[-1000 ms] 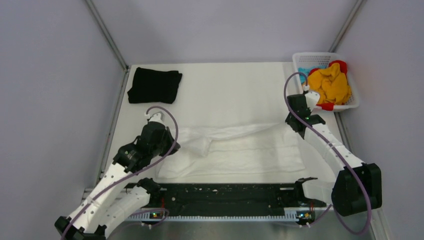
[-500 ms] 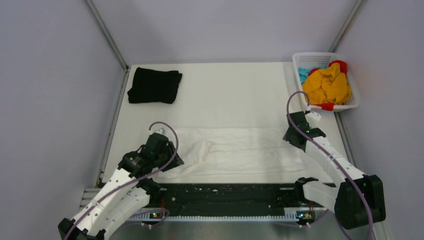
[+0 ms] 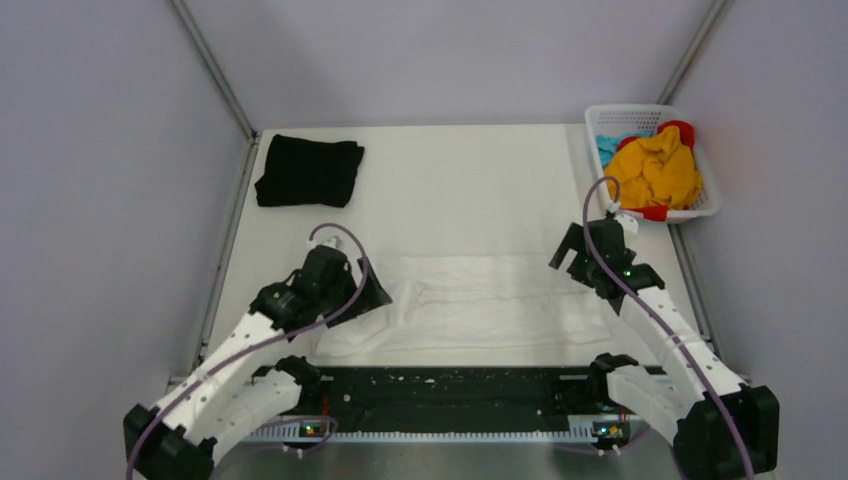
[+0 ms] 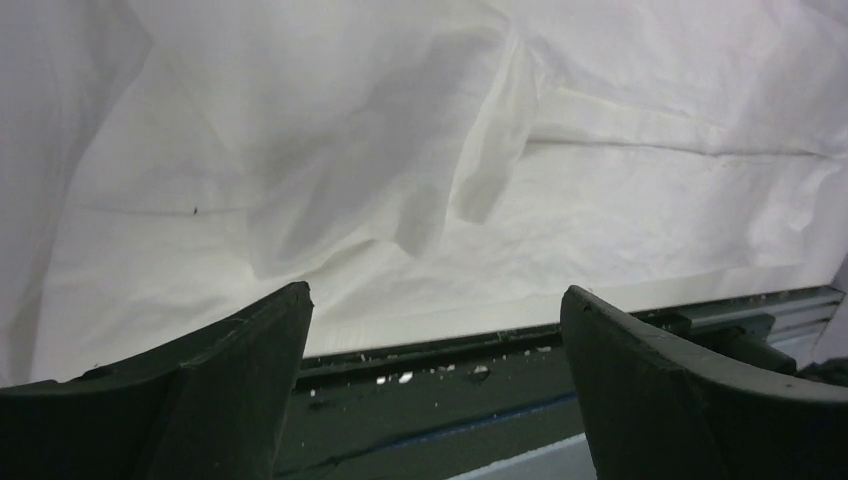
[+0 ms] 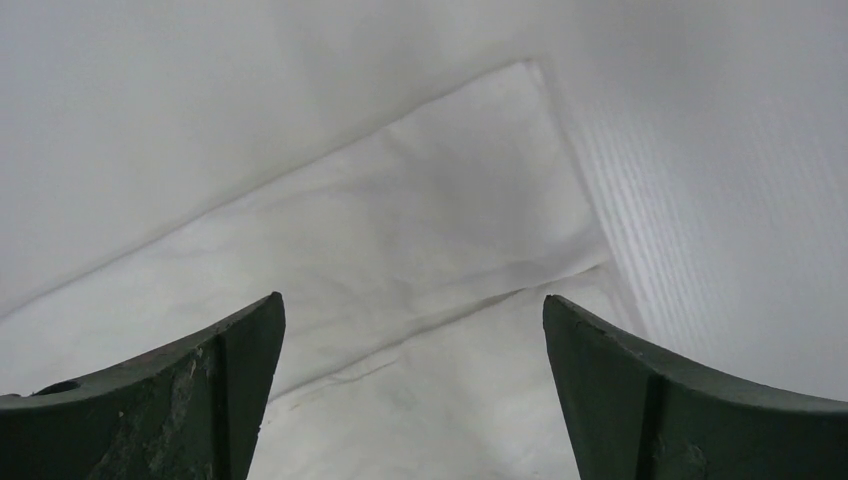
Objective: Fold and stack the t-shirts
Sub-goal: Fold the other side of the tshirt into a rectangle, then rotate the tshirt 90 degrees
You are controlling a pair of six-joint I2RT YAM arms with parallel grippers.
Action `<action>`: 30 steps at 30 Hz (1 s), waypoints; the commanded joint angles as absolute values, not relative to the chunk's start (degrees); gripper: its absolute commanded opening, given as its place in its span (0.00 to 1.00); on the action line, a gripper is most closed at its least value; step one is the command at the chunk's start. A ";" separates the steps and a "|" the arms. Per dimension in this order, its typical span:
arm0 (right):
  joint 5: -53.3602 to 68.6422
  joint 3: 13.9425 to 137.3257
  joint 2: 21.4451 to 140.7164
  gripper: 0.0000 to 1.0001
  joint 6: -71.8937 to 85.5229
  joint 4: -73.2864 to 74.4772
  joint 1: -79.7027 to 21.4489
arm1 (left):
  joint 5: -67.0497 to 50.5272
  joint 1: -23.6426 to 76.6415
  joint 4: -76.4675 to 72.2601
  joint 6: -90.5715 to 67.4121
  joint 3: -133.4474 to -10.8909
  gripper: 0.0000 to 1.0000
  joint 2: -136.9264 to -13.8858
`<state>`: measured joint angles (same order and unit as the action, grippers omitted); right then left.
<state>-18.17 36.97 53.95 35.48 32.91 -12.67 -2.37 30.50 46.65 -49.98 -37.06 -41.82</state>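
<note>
While the black t-shirt lies folded into a flat, soft, roughly square pad in the upper left of the overhead view, well apart from everything else on the matte white table, the left gripper hangs at lower left over the left end of the white t-shirt. Its dark, curved fingers are spread wide, and nothing sits between them. The white t-shirt stretches as a long folded band across the lower centre of the frame. Its thin cloth is creased and bunched into loose ridges at the left end and smoother, with straighter edges, toward the right. Its near edge runs just beside the black rail along the bottom of the table. At centre right, the right gripper hangs over the shirt's right end, its dark fingers likewise spread far apart and empty. In its wrist view, layered cloth ends in a crisp, straight-edged corner on the finely ribbed tabletop. In the upper right corner stands a white plastic lattice basket, heaped with crumpled yellow cloth and bits of red cloth and blue cloth.
</note>
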 commanded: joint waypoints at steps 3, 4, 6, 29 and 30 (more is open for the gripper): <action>-0.37 31.10 56.22 0.99 30.75 16.66 -13.55 | -0.77 29.28 27.82 -50.87 -37.48 0.99 -63.28; 1.40 30.59 57.70 0.99 30.80 14.15 -13.64 | -2.46 28.05 25.04 -50.85 -37.60 0.99 -66.82; 3.41 30.59 60.91 0.99 30.88 11.25 -13.83 | -4.40 26.13 20.32 -51.43 -38.25 0.99 -73.97; 14.74 19.42 70.72 0.97 45.99 -5.49 -44.42 | -27.35 22.95 2.63 -71.26 -133.00 0.99 -158.83; 15.27 20.42 73.27 0.97 45.94 -8.09 -46.52 | -27.19 23.25 0.80 -73.78 -135.23 0.99 -161.07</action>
<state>6.09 21.76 66.35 39.88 -2.63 -39.07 -21.87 22.74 16.36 -60.03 -130.91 -150.69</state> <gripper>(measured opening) 0.964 0.982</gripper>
